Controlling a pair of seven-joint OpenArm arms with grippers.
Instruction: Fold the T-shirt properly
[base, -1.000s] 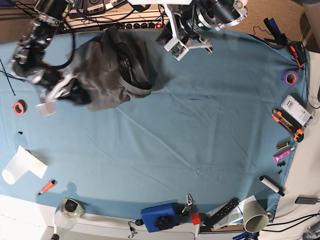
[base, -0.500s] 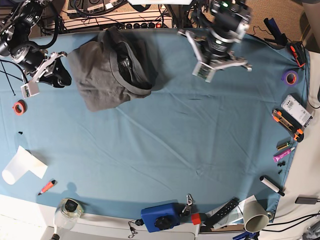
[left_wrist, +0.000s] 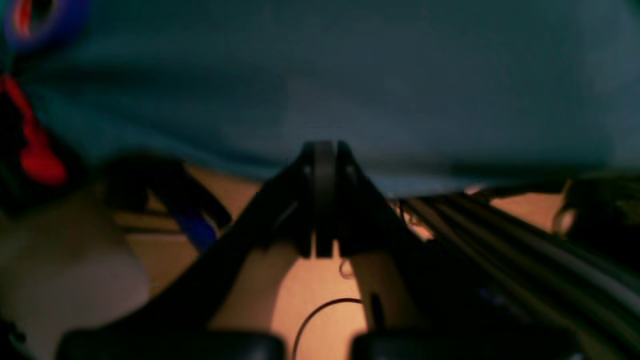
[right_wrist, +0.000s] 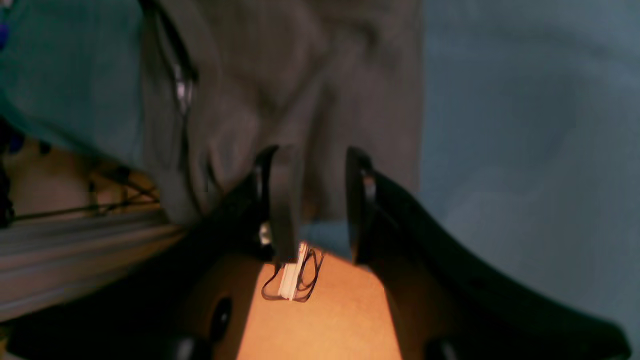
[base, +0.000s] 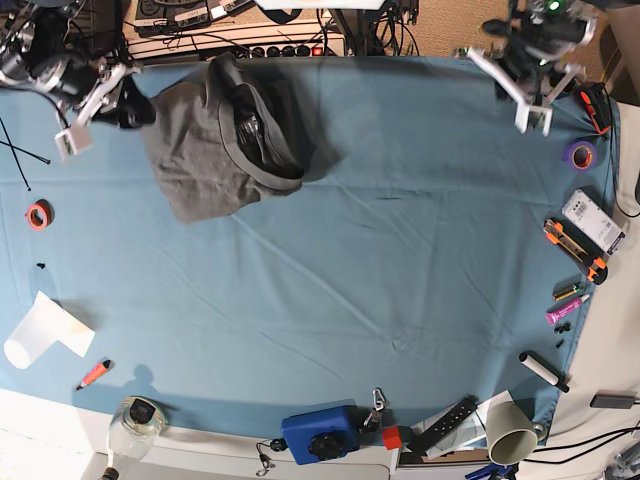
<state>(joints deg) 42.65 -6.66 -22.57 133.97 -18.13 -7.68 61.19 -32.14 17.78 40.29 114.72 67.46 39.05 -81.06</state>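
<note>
1. the t-shirt (base: 215, 140) lay folded in a rumpled bundle at the far edge of the blue table cloth (base: 400, 250), toward the right arm's side, with its ribbed collar turned up among the folds; it was not spread flat, so folding looked done.
2. the right gripper (right_wrist: 312, 200) hovered just beside the bundle's edge, jaws parted with a clear gap and nothing between them; grey fabric showed beyond the fingertips, not in them.
3. the left gripper (left_wrist: 324, 200) sat well apart at the opposite far corner, near the purple tape roll (base: 579, 153); its jaws were pressed together and empty.
4. judged from this, both arms stood clear of the cloth, probably withdrawing from the garment after folding it.
</note>
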